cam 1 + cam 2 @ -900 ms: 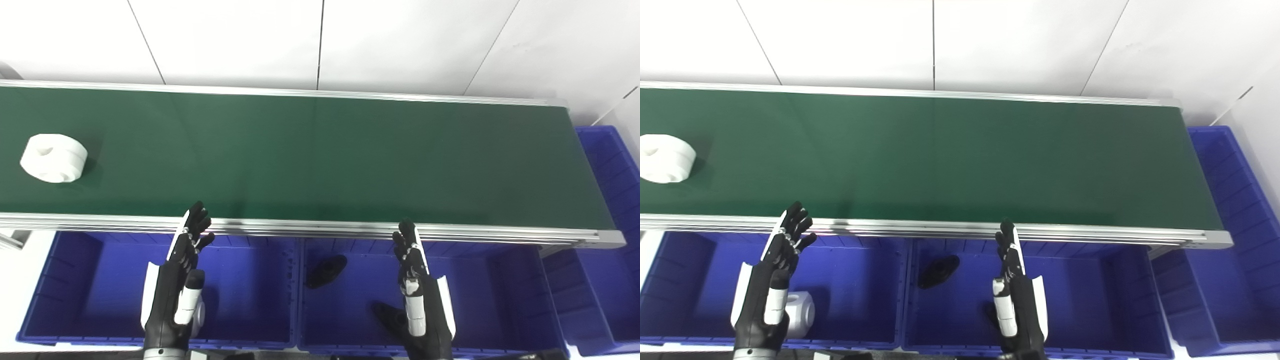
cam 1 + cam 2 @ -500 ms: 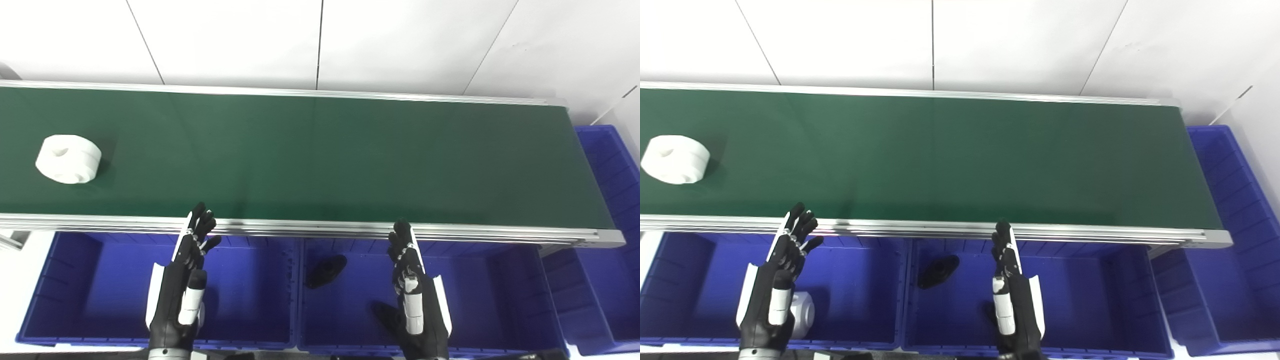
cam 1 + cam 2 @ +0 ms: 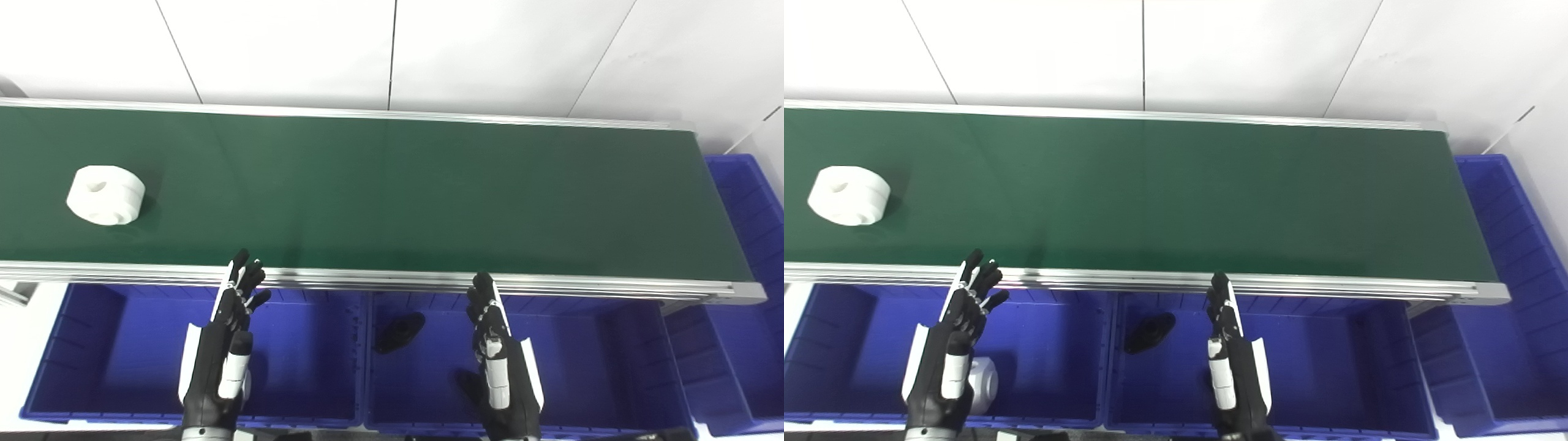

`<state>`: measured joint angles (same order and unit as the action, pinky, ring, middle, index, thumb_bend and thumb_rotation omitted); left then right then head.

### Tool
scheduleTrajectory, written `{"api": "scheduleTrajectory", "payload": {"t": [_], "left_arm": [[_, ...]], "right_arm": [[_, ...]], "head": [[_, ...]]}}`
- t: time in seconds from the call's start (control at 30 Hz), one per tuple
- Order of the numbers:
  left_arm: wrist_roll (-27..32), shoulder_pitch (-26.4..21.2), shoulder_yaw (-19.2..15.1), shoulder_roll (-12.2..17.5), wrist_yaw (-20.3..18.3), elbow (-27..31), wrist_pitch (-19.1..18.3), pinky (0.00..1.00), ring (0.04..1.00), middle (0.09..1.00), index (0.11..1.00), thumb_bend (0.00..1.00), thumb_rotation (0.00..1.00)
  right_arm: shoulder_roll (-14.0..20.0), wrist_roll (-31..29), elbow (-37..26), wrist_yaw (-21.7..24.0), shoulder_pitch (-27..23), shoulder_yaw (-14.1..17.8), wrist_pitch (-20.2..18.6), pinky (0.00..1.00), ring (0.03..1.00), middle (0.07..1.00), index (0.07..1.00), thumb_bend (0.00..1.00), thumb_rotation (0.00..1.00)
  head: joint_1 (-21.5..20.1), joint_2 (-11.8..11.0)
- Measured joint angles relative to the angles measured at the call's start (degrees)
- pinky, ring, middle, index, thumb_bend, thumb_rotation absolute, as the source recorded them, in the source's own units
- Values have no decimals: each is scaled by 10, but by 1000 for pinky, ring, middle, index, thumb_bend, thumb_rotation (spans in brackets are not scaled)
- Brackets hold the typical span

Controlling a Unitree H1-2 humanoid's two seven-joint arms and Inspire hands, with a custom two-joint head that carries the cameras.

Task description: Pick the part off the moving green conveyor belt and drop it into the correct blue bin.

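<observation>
A white round part [image 3: 105,195] with a hole in its top rides on the green conveyor belt [image 3: 392,190], at the far left. My left hand [image 3: 229,324] is open and empty, held above the left blue bin [image 3: 92,343], below and to the right of the part. My right hand [image 3: 499,361] is open and empty above the middle blue bin [image 3: 600,355]. The fingertips of both hands reach over the belt's near rail.
A white part [image 3: 983,384] lies in the left bin, behind my left hand. Two black parts [image 3: 401,331] lie in the middle bin. A third blue bin [image 3: 750,257] stands past the belt's right end. A white wall rises behind the belt.
The white part has ridden to the right on the belt. My right hand has drifted a little left; my left hand has shifted a little right.
</observation>
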<state>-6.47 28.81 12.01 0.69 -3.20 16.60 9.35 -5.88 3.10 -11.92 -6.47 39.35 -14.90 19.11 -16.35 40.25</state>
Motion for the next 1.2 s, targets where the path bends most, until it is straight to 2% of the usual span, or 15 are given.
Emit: {"api": "scheduleTrajectory", "payload": {"t": [0.3,0.63,0.73,0.8,0.83,1.0,1.2], "left_arm": [[-9,0,3,-8,3,0,0,840,912,928,964,915,1000],[-11,2,4,-15,3,0,0,851,914,931,971,916,1000],[-10,5,7,-15,3,-1,1,848,913,929,964,930,1000],[-6,7,10,-15,3,-6,2,854,915,933,964,935,1000],[-3,8,12,-15,3,-10,5,856,915,934,964,934,1000],[-15,13,20,-17,8,-28,20,822,891,919,944,877,1000],[-44,15,29,-36,31,-57,49,769,864,899,920,810,1000]], "right_arm": [[5,-4,-1,6,0,2,0,1000,1000,1000,1000,872,981],[6,-7,-5,11,1,5,0,1000,1000,1000,1000,858,967],[6,-12,-5,11,2,6,0,1000,1000,1000,1000,865,969],[7,-14,-3,12,2,7,0,1000,1000,1000,1000,874,972],[7,-15,-1,12,2,8,0,1000,1000,1000,1000,876,972],[16,-38,17,20,2,14,3,1000,1000,1000,1000,863,973],[32,-60,36,28,1,34,12,1000,1000,1000,1000,878,983]], "head": [[1,13],[8,9],[30,-18],[59,-41],[59,-41],[107,-71],[150,-86]]}}
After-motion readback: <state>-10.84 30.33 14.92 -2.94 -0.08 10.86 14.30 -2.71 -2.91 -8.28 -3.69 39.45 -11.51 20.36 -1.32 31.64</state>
